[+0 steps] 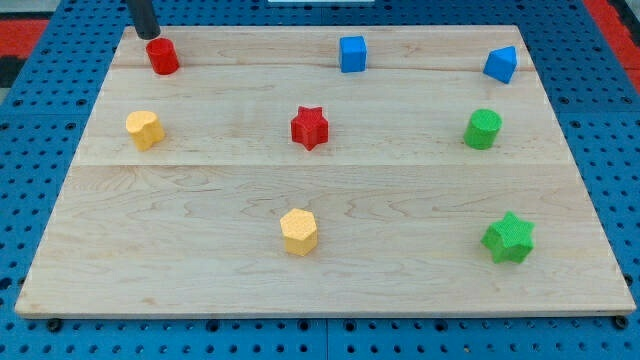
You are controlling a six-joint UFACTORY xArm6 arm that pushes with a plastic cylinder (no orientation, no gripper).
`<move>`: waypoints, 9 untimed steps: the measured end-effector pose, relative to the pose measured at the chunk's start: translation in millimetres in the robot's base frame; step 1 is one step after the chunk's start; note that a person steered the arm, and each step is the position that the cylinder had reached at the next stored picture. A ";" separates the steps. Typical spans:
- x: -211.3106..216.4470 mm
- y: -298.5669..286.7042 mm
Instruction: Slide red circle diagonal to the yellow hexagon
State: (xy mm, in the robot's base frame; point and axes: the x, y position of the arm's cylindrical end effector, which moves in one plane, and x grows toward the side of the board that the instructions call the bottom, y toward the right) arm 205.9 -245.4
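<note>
We see a wooden board that lies on a blue table with many small holes, and eight small blocks stand on the board, all well apart from each other. Our arm has no gripper, only a dark rod, so nothing opens or closes and nothing is held; my tip is in the upper left of the frame, at the top edge of the board, just beside the red circle on its upper left side, and we cannot tell if they really touch. The red circle is then the block nearest to the top left corner of the board. Below it, at the left side of the frame, stands a yellow block whose shape we cannot make out well. The yellow hexagon is in the lower middle of the frame, far from the red circle. A red star is near the middle of the board, between the red circle and the right side blocks. At the top middle is a blue cube, and in the upper right corner is another blue block with slanted faces. Under it stands a green round block, and in the lower right a green star. There are no containers in the frame; every block sits directly on the wood.
</note>
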 end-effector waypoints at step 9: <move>103.9 64.4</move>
State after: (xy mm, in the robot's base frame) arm 309.8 -181.0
